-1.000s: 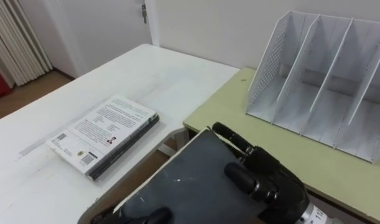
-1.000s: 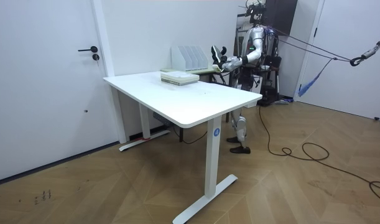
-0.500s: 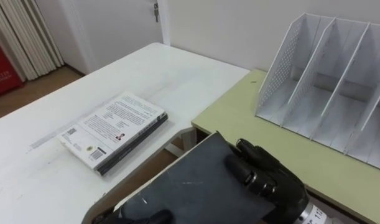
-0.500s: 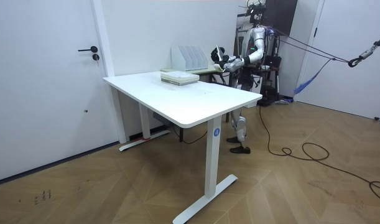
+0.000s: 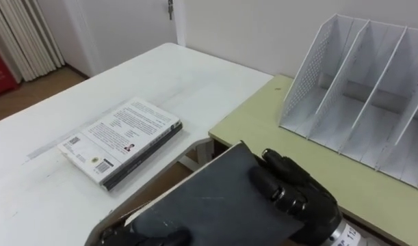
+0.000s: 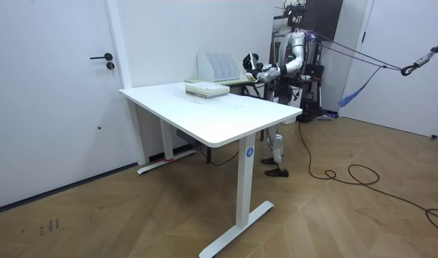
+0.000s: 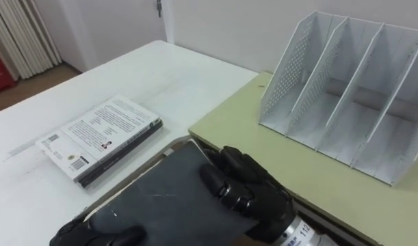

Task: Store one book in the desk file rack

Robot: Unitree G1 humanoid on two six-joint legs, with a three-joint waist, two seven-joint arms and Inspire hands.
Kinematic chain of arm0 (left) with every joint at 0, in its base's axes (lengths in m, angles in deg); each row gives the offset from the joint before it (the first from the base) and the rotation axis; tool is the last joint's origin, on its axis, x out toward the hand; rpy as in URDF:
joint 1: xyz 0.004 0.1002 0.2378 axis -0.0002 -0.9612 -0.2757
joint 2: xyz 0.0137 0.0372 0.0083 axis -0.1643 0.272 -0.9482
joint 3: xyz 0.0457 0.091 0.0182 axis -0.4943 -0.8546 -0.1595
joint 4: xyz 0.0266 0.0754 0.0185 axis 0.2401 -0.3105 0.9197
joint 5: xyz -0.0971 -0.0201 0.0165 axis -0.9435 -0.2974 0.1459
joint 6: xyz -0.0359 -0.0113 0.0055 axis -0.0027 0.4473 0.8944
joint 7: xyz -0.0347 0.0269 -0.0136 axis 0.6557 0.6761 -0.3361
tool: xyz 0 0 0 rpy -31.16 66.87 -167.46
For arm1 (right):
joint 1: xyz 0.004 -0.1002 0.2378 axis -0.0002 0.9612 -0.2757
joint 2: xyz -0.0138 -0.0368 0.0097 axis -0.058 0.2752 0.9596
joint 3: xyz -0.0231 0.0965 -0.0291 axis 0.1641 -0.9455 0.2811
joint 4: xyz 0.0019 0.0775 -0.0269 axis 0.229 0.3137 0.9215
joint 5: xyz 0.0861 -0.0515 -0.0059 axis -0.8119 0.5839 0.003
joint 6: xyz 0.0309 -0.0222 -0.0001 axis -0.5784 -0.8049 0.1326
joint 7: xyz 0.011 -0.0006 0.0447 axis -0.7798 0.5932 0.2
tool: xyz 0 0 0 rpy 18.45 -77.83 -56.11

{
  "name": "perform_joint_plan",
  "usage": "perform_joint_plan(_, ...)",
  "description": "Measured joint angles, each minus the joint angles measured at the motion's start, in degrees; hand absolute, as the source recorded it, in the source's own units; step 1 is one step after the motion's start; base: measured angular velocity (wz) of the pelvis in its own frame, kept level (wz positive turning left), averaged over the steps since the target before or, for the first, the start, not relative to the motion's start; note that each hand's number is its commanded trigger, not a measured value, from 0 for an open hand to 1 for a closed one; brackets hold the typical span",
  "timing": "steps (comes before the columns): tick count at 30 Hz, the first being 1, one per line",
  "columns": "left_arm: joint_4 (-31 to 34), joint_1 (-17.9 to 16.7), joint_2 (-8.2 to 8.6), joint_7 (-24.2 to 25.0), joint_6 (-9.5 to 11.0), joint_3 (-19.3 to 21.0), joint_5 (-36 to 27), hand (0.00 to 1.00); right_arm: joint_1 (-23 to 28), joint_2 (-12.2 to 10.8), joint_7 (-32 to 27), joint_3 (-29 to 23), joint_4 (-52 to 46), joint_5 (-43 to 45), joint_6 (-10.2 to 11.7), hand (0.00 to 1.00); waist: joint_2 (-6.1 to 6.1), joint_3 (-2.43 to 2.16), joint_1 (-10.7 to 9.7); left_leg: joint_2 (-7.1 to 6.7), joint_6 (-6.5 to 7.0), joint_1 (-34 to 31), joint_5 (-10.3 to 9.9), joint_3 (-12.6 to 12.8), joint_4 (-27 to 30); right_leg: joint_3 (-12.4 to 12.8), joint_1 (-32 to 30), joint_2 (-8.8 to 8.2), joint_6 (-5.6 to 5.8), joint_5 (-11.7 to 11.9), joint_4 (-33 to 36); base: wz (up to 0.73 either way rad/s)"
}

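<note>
The dark book (image 5: 209, 198) is held low in front of the robot, clamped between the right hand (image 5: 297, 198), fingers curled over its far edge, and the left hand (image 5: 150, 238), gripping the near corner. Within the last second the right fingers have bunched tighter on the cover, but the book has barely advanced. The file rack (image 5: 359, 89) on the green tabletop (image 5: 263, 137) stands empty, so the placing is probably still ahead.

Bright, even indoor light falls from overhead, soft enough that the white table (image 5: 195, 75) shows no hard glare. The lying book (image 5: 120, 140) throws a thin shadow along its near edge (the file rack (image 5: 301, 75) shades its own compartments faintly), and the dark book (image 5: 209, 205) carries a dull sheen.
</note>
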Motion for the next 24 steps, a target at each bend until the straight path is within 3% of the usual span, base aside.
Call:
perform_joint_plan(2,-0.7,0.0,0.01,-1.5,0.7,0.0,1.1,0.00,0.0,0.1,0.0,0.0,0.0,1.3,0.4,1.00,0.33,0.33,-0.6,-0.01,0.03,-0.1,0.0,-0.1,0.0,-0.1,0.2,0.00,0.00,0.0,0.0,0.02)
perform_joint_plan(6,-2.7,0.0,0.04,-3.5,2.3,0.0,1.3,0.00,0.0,0.5,-0.1,0.0,0.1,1.6,0.5,1.00,0.53,0.48,-1.3,-0.03,0.03,0.0,0.0,-0.3,-0.3,-0.1,0.2,0.03,-0.02,0.0,0.0,0.01)
perform_joint_plan(12,-7.8,-0.2,0.30,-6.5,5.8,-1.1,7.5,0.00,-0.1,2.0,-2.2,0.0,0.1,3.3,1.0,1.00,-0.31,0.79,-2.5,-0.02,0.03,0.8,0.0,-0.2,-0.9,-0.2,0.9,0.05,-0.01,0.0,-0.2,0.00)
perform_joint_plan(15,-12.3,-1.0,2.10,-8.7,6.5,-1.1,11.9,0.00,-0.1,2.5,-4.2,-0.6,-0.1,4.6,1.2,1.00,-1.02,0.68,-3.1,0.00,0.04,1.5,0.0,0.2,-1.3,0.0,1.1,0.15,0.02,-0.1,-0.5,-0.06)
perform_joint_plan(19,-17.1,-2.1,4.55,-12.5,7.0,-0.8,20.5,0.00,-0.7,2.5,-7.1,-5.6,-1.7,6.8,1.7,1.00,-1.78,0.49,-3.3,0.02,0.05,2.0,0.0,0.2,-2.3,-0.1,1.9,0.22,0.04,0.0,-1.1,0.00)
perform_joint_plan(24,-23.7,-3.9,7.30,-14.0,7.4,-0.8,27.7,0.00,-5.3,2.3,-12.5,-12.2,-2.2,10.3,2.4,1.00,-2.05,0.37,-4.9,0.08,0.05,3.0,0.0,0.5,-2.9,0.1,2.8,0.42,0.14,0.0,-1.9,0.00)
